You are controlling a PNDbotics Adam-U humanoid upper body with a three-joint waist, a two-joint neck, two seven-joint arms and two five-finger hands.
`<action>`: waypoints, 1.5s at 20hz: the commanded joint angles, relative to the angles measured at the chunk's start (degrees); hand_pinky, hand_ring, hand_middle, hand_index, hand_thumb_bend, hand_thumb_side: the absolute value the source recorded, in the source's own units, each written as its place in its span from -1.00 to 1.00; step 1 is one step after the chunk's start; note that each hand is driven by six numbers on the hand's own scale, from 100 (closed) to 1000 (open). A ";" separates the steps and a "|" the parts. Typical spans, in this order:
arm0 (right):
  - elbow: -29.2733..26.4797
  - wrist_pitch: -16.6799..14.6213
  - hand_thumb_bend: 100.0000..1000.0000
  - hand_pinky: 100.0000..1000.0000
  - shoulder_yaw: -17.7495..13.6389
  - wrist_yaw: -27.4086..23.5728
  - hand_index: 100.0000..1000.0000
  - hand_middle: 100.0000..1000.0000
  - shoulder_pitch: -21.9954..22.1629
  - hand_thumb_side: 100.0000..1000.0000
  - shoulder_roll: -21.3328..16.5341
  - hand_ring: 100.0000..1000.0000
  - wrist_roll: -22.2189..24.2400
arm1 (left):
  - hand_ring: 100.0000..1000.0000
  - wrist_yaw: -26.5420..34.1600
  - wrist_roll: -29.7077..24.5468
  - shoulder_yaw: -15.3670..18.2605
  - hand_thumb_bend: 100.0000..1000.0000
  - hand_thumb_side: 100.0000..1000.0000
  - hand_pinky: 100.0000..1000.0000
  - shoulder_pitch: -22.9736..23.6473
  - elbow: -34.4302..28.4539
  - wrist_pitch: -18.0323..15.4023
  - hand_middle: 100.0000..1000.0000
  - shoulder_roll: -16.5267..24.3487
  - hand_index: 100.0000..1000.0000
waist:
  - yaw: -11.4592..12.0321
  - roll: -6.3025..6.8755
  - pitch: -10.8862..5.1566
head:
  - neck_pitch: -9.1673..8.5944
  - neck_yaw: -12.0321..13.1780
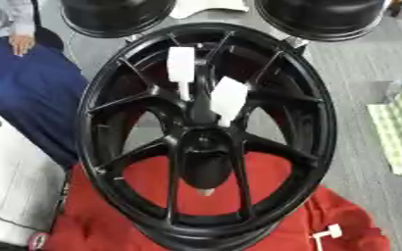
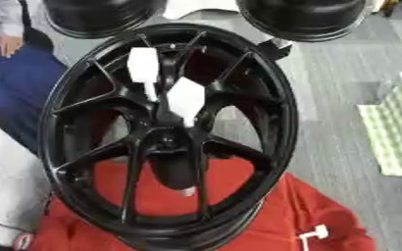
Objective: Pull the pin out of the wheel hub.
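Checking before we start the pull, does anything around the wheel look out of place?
One white pin lies loose on the red cloth at lower right, outside the black wheel, while two white pins stand in the hub. No robot hand is in view.

A red cloth (image 1: 324, 215) lies at the near edge, a small white piece (image 1: 329, 232) on it. Two black rims (image 1: 118, 17) stand beyond; green checkered foam (image 1: 397, 130) lies right.

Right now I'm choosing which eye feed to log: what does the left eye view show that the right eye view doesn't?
Left eye only: a slightly wider strip of the white surface at the left edge. Right eye only: a wider stretch of the grey floor right of the rim. Both: the black spoked wheel hub, two white flat-headed pins at its centre, the red cloth beneath, a small white piece on it. No robot hand shows.
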 commanded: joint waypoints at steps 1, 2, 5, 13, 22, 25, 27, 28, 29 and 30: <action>-1.04 1.13 -1.00 -0.24 -0.41 0.04 0.37 -0.04 -0.82 -0.08 -1.29 0.24 -1.35 | 0.50 -0.75 -4.48 -0.24 -1.00 -0.46 0.69 -1.25 0.01 -4.83 0.43 1.21 0.64 | -0.02 0.02 -0.70 | -0.41 -0.06; -1.04 1.14 -1.00 -0.24 -0.40 0.01 0.37 -0.04 -0.83 -0.08 -1.28 0.24 -1.37 | 0.51 -1.25 -4.48 -0.60 -1.00 -0.48 0.69 -1.25 -0.14 -4.92 0.45 1.19 0.65 | -0.04 0.03 -0.68 | -0.42 -0.08; -1.04 1.09 -1.00 -0.24 -0.36 -0.07 0.37 -0.04 -0.89 -0.08 -1.18 0.24 -1.45 | 0.54 -2.64 -4.48 -1.89 -1.00 -0.44 0.70 -0.85 -1.13 -5.32 0.47 1.35 0.71 | -0.10 0.07 -0.61 | -0.45 -0.17; -1.04 0.89 -1.00 -0.24 -0.06 -0.19 0.37 -0.04 -1.19 -0.07 -0.97 0.24 -1.43 | 0.62 -5.76 -1.06 -5.91 -1.00 -0.47 0.69 -1.06 -4.60 -1.10 0.49 1.21 0.74 | -0.27 0.21 -0.53 | -0.64 -0.33; -1.04 0.54 -1.00 -0.25 0.23 -0.55 0.36 -0.04 -1.34 -0.06 -0.70 0.23 -1.51 | 0.63 -10.46 0.28 -12.67 -1.00 -0.26 0.69 -6.19 -2.12 2.25 0.52 -3.64 0.74 | -0.54 0.39 -0.41 | -0.68 -0.40; -1.04 0.44 -1.00 -0.25 0.23 -0.71 0.36 -0.05 -1.33 -0.05 -0.57 0.23 -1.78 | 0.64 -11.25 -1.11 -13.97 -1.00 -0.21 0.70 -8.03 -0.10 2.48 0.53 -5.67 0.74 | -0.54 0.43 -0.34 | -0.60 -0.55; -1.04 0.38 -1.00 -0.25 0.30 -0.79 0.36 -0.05 -1.37 -0.05 -0.54 0.23 -1.83 | 0.64 -12.13 -1.62 -14.86 -1.00 -0.16 0.70 -9.34 1.57 3.05 0.53 -7.19 0.75 | -0.56 0.44 -0.34 | -0.58 -0.62; -1.04 0.36 -1.00 -0.25 0.34 -0.80 0.36 -0.05 -1.41 -0.05 -0.49 0.23 -1.82 | 0.64 -12.52 -1.67 -15.29 -1.00 -0.14 0.71 -10.04 2.48 3.50 0.53 -8.07 0.75 | -0.61 0.43 -0.37 | -0.56 -0.63; -1.04 0.34 -1.00 -0.25 0.37 -0.82 0.36 -0.05 -1.45 -0.05 -0.42 0.23 -1.79 | 0.64 -12.88 -1.55 -15.67 -1.00 -0.14 0.71 -10.85 3.41 4.10 0.52 -9.09 0.75 | -0.68 0.41 -0.39 | -0.55 -0.66; -1.04 0.33 -1.00 -0.25 0.41 -0.86 0.36 -0.05 -1.47 -0.05 -0.35 0.23 -1.77 | 0.64 -13.16 -1.32 -16.04 -1.00 -0.11 0.71 -11.68 4.31 4.77 0.52 -10.15 0.75 | -0.75 0.38 -0.40 | -0.55 -0.67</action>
